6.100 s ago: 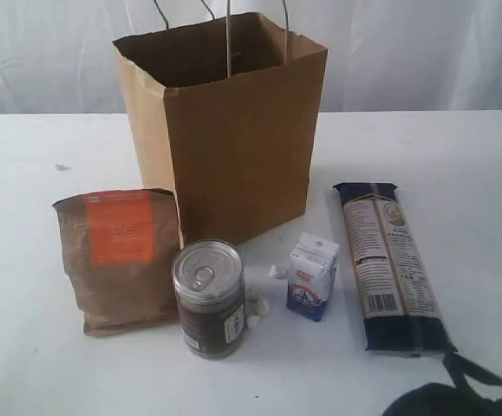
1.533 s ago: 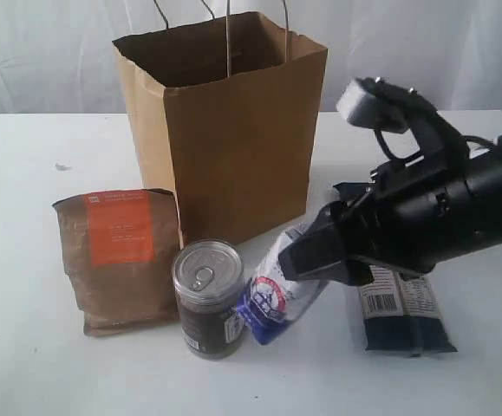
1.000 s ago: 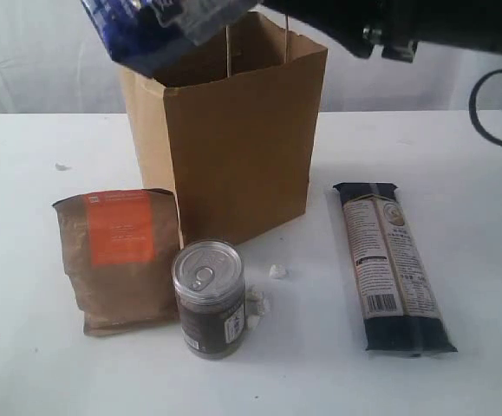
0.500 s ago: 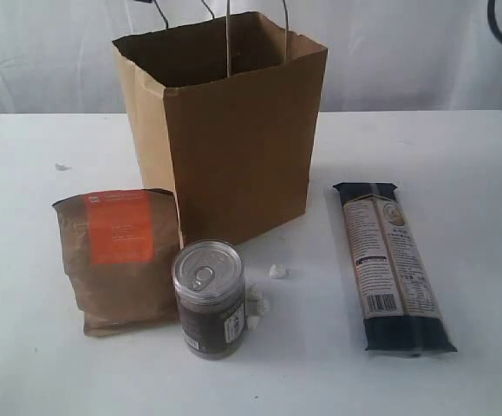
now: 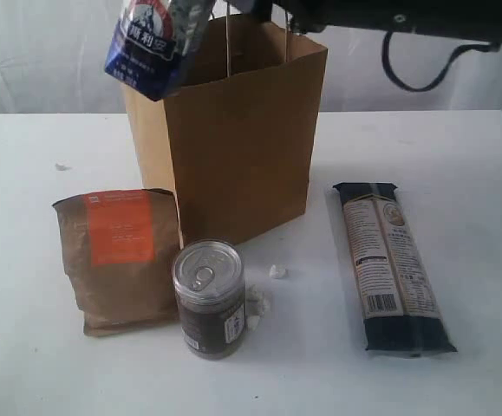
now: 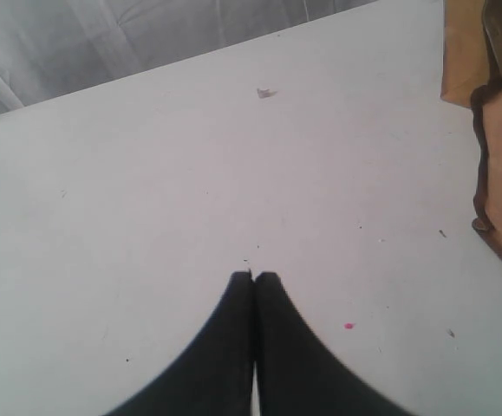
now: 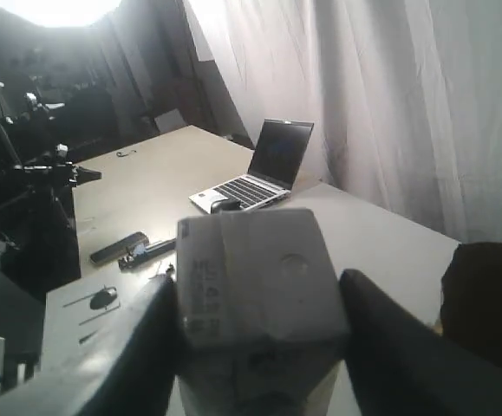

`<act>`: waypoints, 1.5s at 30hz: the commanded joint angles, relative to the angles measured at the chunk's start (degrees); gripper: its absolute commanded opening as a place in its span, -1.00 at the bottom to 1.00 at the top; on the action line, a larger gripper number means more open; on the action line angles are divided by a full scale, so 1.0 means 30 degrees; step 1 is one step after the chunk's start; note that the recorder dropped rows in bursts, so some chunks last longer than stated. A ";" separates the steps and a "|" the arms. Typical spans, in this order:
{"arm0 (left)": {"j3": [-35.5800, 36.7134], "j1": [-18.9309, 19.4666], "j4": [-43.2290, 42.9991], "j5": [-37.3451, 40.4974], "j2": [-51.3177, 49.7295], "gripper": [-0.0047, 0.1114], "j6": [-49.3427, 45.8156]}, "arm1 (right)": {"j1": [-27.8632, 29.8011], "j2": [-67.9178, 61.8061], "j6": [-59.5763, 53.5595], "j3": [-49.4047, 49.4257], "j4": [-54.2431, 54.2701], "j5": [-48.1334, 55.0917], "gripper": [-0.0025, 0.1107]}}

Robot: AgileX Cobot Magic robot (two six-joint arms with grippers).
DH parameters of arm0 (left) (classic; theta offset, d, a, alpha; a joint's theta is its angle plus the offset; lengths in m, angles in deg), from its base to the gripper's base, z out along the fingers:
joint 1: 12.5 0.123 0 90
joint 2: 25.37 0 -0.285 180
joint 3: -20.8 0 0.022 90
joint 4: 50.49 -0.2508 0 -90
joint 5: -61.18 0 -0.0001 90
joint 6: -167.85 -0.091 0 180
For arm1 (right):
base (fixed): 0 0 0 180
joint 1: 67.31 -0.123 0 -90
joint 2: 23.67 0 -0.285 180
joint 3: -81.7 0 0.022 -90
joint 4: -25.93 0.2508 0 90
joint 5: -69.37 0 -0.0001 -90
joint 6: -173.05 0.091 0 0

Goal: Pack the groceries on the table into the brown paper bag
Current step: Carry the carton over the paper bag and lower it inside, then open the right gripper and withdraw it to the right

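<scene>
Gripping the carton (image 5: 151, 43), right fingers (image 7: 142, 347) hold it tilted above the bag's (image 5: 233, 139) left-side rim; its mouth lies just rightward. Left fingers (image 6: 233, 347) are closed, empty, over the table (image 6: 146, 173).

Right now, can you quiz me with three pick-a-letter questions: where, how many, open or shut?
1. Where is the small white-blue carton? A flat on the table. B up in the air by the brown paper bag's top. C under the bag.
2. How many groceries rest on the table? A one. B three. C five.
3. The left gripper is: A shut, empty. B wide open. C holding a spoon.
Answers: B, the right gripper holds it aloft; B, brown pouch, pull-tab can, pasta packet; A, its jaws touch, nothing between.
</scene>
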 commanded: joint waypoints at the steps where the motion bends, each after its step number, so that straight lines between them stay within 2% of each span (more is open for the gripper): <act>1: 0.0040 -0.0063 -0.0016 -0.0086 0.0092 -0.92 0.0000 | -0.1001 -0.1194 -0.3269 -0.1368 0.0650 -0.1334 -0.29; 9: 0.0040 -0.0063 -0.0016 -0.0086 0.0092 -0.92 0.0000 | -0.2288 -0.2895 -0.7111 -0.2937 0.0650 -0.5695 -0.29; 19: 0.0040 -0.0063 -0.0016 -0.0086 0.0092 -0.92 0.0000 | -0.2318 -0.3136 -0.7170 -0.3307 0.0650 -0.9600 -0.29; 33: 0.0040 -0.0063 -0.0016 -0.0086 0.0092 -0.92 0.0000 | -0.2318 -0.4610 -0.7395 -0.3307 0.0650 -0.9659 -0.27; 37: 0.0040 -0.0063 -0.0016 -0.0086 0.0092 -0.92 0.0000 | -0.2318 -0.4610 -0.7395 -0.3307 0.0650 -0.9919 -0.19; 42: 0.0040 -0.0063 -0.0016 -0.0086 0.0092 -0.92 0.0000 | -0.2318 -0.4937 -0.7395 -0.3307 0.0650 -1.0455 0.09; 45: 0.0040 -0.0063 -0.0016 -0.0086 0.0092 -0.92 0.0000 | -0.2318 -0.5373 -0.7025 -0.3307 0.0650 -1.0488 0.16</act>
